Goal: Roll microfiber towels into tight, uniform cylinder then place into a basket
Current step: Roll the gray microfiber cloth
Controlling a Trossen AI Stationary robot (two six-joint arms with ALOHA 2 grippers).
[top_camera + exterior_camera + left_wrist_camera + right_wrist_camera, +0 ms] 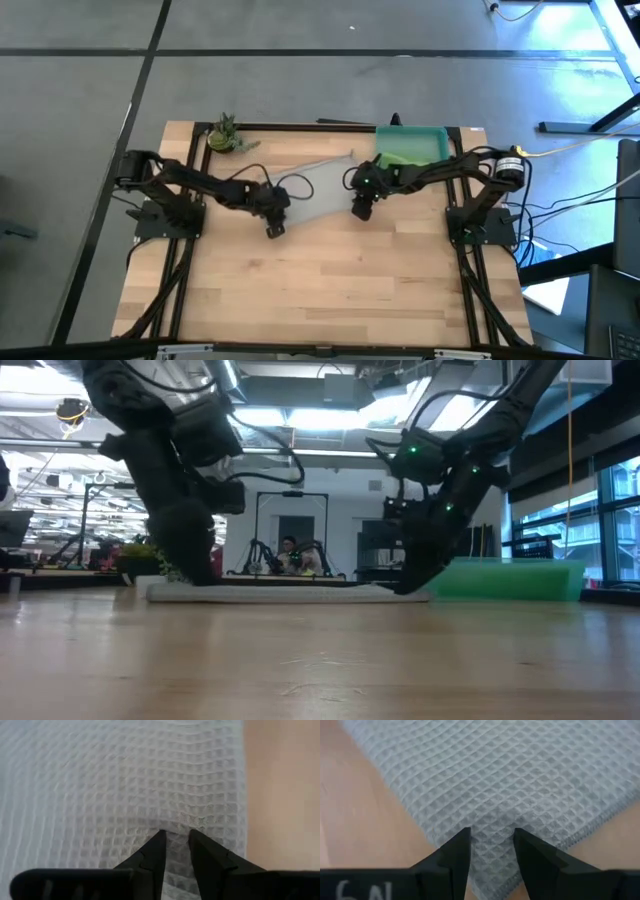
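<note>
A light grey waffle-weave towel (325,185) lies flat on the wooden table between my two arms. My left gripper (273,222) stands on its left near corner, narrowly open. My right gripper (361,208) stands on its right near corner, open a little wider. Both slant steeply down. The lime green towel (405,157) lies in the teal basket (445,135) at the far right. In the low view the grey towel (290,592) is a thin flat strip with both grippers' tips down on it. My left gripper (176,834) sets both fingertips (159,840) on the grey towel's upper face (175,820), a short way in from its side edge, slanting down from above. The weave puckers slightly between the tips. The towel lies on the table. My right gripper (491,831) rests both fingertips (462,837) on the towel's upper face (492,817), close to a hemmed corner, slanting down from above. The cloth between the tips looks flat and stays on the table.
A small potted plant (225,135) stands at the far left corner. The basket (510,580) sits just behind and to the right of my right gripper. Bare wood (320,290) stretches from the towel to the near edge.
</note>
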